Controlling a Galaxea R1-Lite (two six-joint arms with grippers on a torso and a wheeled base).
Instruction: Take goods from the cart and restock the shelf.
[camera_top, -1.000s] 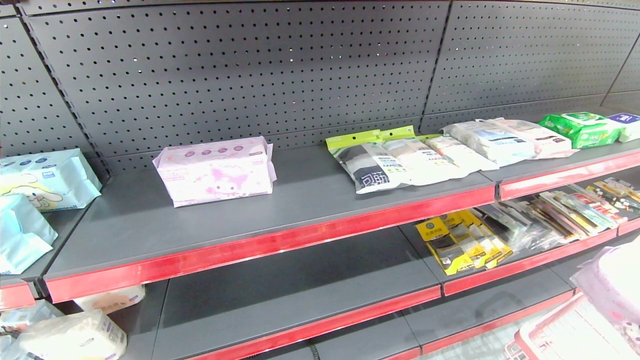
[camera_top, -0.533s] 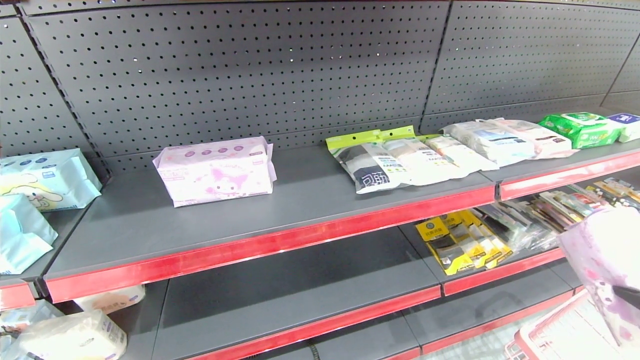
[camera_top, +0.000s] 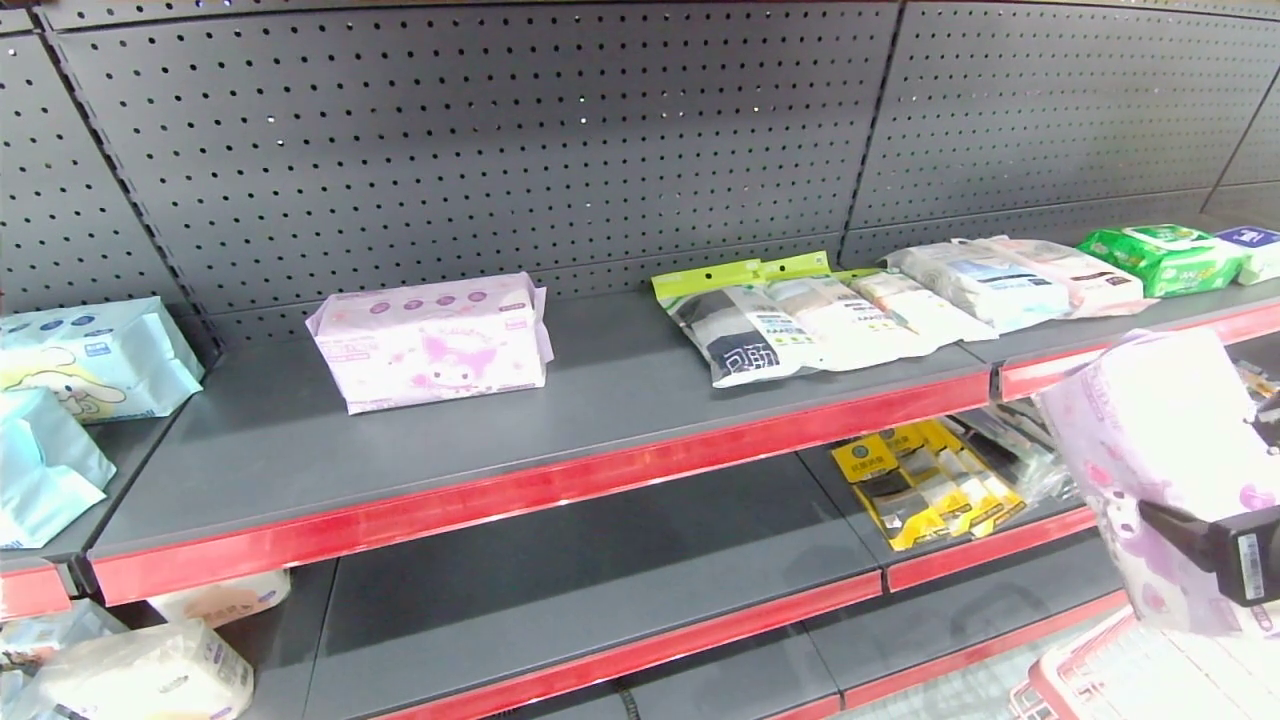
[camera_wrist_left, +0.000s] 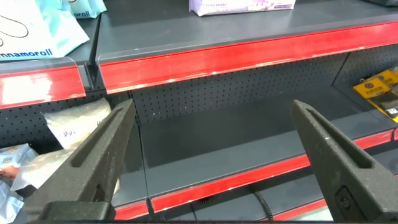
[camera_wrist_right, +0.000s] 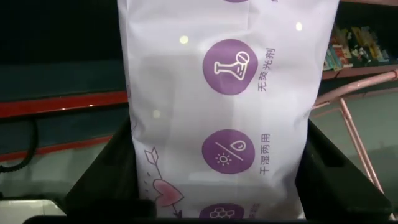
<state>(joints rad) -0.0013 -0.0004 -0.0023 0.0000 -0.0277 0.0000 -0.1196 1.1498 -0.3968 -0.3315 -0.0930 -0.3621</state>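
My right gripper (camera_top: 1215, 520) is shut on a pink and white tissue pack (camera_top: 1160, 450), held upright at the far right, in front of the red shelf edges and above the pink cart (camera_top: 1130, 680). In the right wrist view the same tissue pack (camera_wrist_right: 227, 112) stands between the two dark fingers (camera_wrist_right: 106, 174). A matching pink pack (camera_top: 432, 342) lies on the upper shelf (camera_top: 560, 420), left of centre. My left gripper (camera_wrist_left: 214, 162) is open and holds nothing, facing the lower shelves.
On the upper shelf lie green-topped sock packs (camera_top: 790, 320), white packs (camera_top: 1010, 275) and a green wipes pack (camera_top: 1160, 258). Blue tissue packs (camera_top: 80, 360) sit at the far left. Yellow carded goods (camera_top: 925, 480) lie on the lower shelf; bare shelf surface spreads around the pink pack.
My right gripper has lifted the pink tissue pack up and leftward from the cart at the bottom right, to the level of the upper shelf edge. Nothing on the shelves has moved.
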